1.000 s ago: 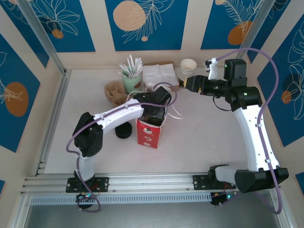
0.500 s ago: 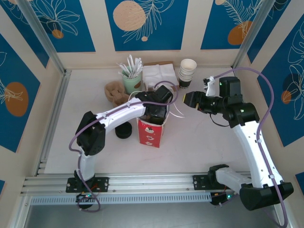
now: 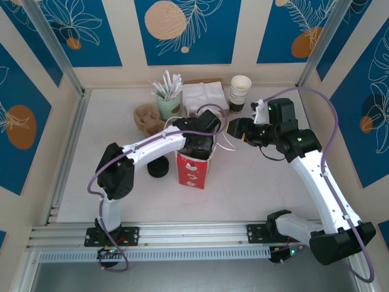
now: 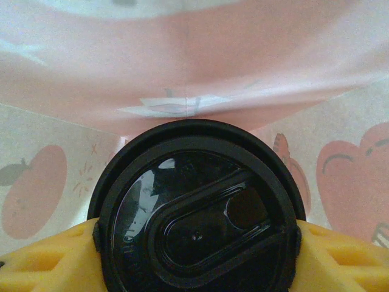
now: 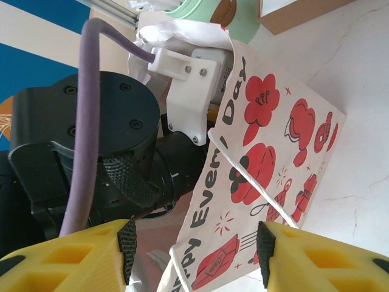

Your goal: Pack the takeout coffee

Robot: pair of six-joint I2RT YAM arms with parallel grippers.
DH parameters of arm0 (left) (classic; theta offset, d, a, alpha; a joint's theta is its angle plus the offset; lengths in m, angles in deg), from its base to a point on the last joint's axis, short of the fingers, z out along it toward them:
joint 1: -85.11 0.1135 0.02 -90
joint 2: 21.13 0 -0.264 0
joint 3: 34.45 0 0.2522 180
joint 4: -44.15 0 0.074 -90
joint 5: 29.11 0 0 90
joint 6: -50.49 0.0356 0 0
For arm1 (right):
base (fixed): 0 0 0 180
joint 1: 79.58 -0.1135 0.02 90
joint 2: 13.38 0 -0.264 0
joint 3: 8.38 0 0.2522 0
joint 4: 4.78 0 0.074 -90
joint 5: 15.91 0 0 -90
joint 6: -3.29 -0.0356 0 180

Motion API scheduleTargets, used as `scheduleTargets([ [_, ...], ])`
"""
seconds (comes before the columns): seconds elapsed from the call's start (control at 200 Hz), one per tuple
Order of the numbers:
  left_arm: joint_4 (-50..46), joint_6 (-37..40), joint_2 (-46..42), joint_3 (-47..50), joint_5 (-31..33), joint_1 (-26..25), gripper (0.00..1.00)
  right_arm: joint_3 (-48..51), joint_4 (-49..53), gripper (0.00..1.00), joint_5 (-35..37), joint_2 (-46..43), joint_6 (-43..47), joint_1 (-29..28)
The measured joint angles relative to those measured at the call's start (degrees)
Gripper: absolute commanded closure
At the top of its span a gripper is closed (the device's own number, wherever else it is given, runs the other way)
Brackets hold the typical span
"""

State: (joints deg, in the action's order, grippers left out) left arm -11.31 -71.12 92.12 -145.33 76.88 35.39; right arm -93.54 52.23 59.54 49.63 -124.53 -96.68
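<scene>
L gripper [image 4: 194, 260] clamps coffee [image 4: 196, 201] inside bag [image 3: 193, 171] to pack it; R gripper [image 5: 194, 249], jaws apart, beside bag rim, prob. to steady it.

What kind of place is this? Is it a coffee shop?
Probably a pretend coffee counter set up for robot practice, not a real shop. There's a stack of white paper cups, a mint-green cup of white sticks, and a red-and-white printed paper bag for takeout.

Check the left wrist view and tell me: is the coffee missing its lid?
No: the takeout coffee wears its round black lid, gripped between the left gripper's yellow fingers.
</scene>
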Motion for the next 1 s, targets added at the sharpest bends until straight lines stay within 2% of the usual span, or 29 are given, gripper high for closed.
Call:
scheduleTargets([
  [0.405, -5.18, -0.52, 2.19, -5.35, -1.66, 0.22, 0.12, 0.63, -1.31, 0.43, 1.31, 0.17, -2.14, -0.17],
  [0.645, -9.6, -1.84, 3.28, -7.93, -1.9, 0.22, 0.06, 1.07, -1.99, 0.43, 3.45, 1.16, -4.04, -1.33],
  [1.0, -12.85, -3.91, 3.93, -9.97, -2.49, 0.22, 0.05, 1.05, -2.12, 0.43, 7.21, 5.79, -4.57, -5.84],
])
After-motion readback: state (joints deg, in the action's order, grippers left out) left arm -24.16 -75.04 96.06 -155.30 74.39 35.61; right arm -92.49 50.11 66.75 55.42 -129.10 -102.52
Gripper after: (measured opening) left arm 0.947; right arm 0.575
